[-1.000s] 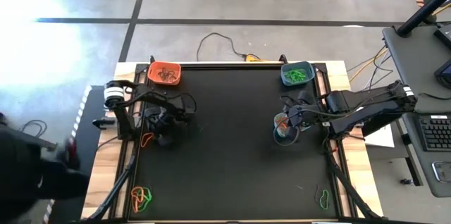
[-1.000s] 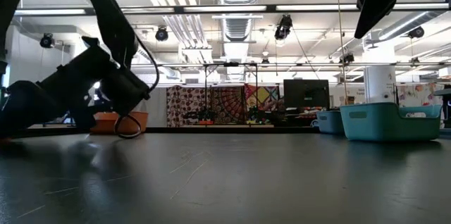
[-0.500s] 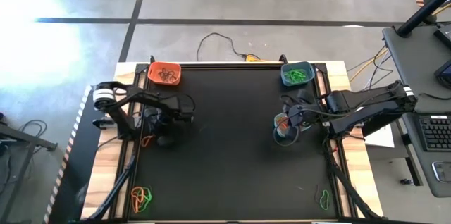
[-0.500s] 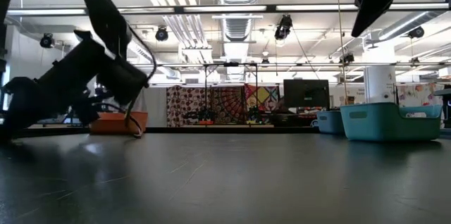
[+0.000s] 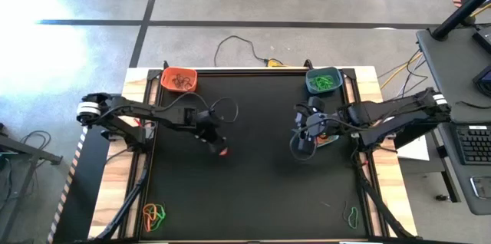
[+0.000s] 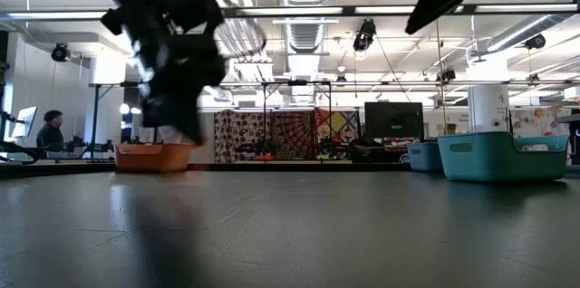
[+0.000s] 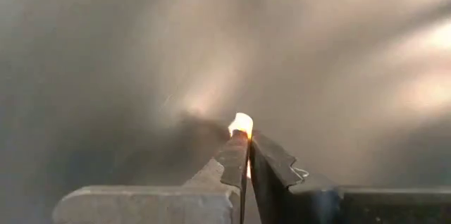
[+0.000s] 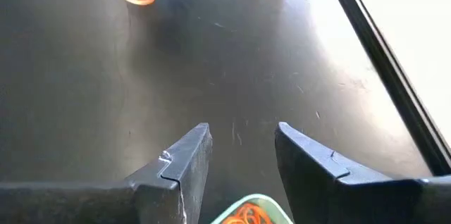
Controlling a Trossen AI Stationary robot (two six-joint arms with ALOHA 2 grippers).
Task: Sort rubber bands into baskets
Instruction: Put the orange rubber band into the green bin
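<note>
Left gripper point(image 5: 222, 150) is now clenching its jaws on an orange rubber band point(image 7: 242, 122), carrying it away from the worktop point(image 5: 253, 190) edge, toward the middle. Right gripper point(image 5: 301, 138) is hovering, jaws released.

blur: left arm point(image 6: 168, 48) smeared in low view, its gripper indistinct | blur: table point(image 7: 106, 55) streaked in left wrist view | cut off: blue basket point(image 8: 250, 211), only rim at 6 o'clock edge | tiny: bands point(image 5: 153, 215) at 7 o'clock corner, count unclear
</note>
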